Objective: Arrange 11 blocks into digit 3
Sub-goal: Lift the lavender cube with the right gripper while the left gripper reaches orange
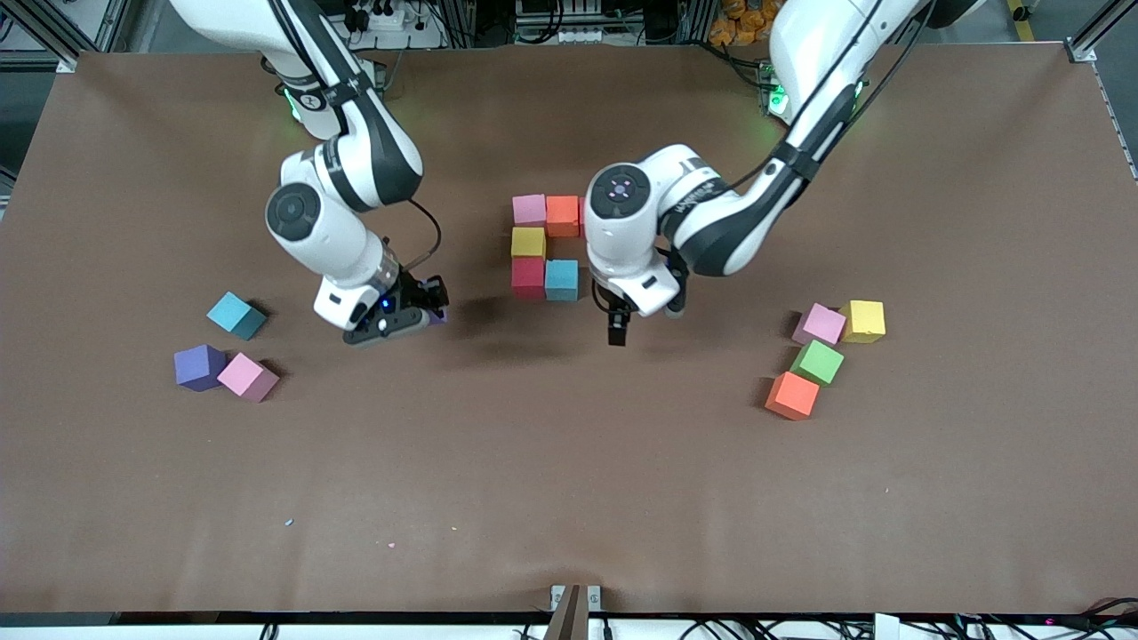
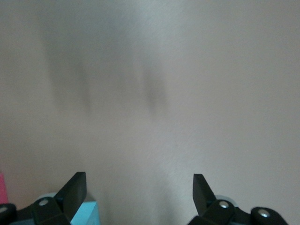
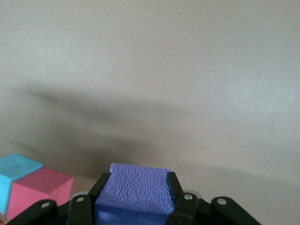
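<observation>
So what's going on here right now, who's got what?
The right gripper is shut on a purple block, up over the table beside the part-built digit 3, where pink, orange, yellow, red and light blue blocks sit together. The left gripper hangs open and empty by the light blue block. Loose blocks lie toward both ends of the table: three at the right arm's end, four at the left arm's.

brown table (image 1: 569, 498), cables (image 1: 400, 18), aluminium frame (image 1: 53, 27)
</observation>
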`<action>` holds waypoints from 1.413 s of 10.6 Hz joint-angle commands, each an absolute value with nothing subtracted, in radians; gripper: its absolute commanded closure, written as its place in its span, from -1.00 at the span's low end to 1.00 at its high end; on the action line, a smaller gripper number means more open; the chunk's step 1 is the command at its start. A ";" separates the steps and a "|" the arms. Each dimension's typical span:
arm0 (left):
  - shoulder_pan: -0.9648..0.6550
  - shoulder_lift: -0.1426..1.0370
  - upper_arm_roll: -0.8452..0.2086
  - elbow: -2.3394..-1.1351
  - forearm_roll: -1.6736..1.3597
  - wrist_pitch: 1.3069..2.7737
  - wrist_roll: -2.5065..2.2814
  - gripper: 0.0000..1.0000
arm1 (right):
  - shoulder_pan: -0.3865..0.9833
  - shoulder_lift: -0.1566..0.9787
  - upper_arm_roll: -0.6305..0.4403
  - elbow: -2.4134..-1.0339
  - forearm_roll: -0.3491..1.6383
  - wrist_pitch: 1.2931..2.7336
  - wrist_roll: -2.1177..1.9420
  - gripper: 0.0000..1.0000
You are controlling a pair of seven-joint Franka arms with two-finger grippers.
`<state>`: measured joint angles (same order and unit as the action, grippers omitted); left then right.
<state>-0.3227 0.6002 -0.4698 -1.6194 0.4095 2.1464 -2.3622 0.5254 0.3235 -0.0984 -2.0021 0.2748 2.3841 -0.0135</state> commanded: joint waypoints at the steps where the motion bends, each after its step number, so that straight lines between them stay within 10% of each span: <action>1: -0.257 0.560 -0.479 -1.631 0.388 2.105 -2.205 -1.00 | 0.578 0.493 -0.136 -1.759 0.265 2.281 0.085 -0.02; 6: -0.068 0.539 -0.479 -1.629 0.351 2.086 -1.577 -1.00 | 0.707 0.646 -0.152 -1.600 0.267 2.249 0.417 -0.02; 15: 0.052 0.546 -0.469 -1.624 0.336 2.046 -0.469 -1.00 | 0.808 0.666 -0.160 -1.704 0.272 2.372 0.561 -0.04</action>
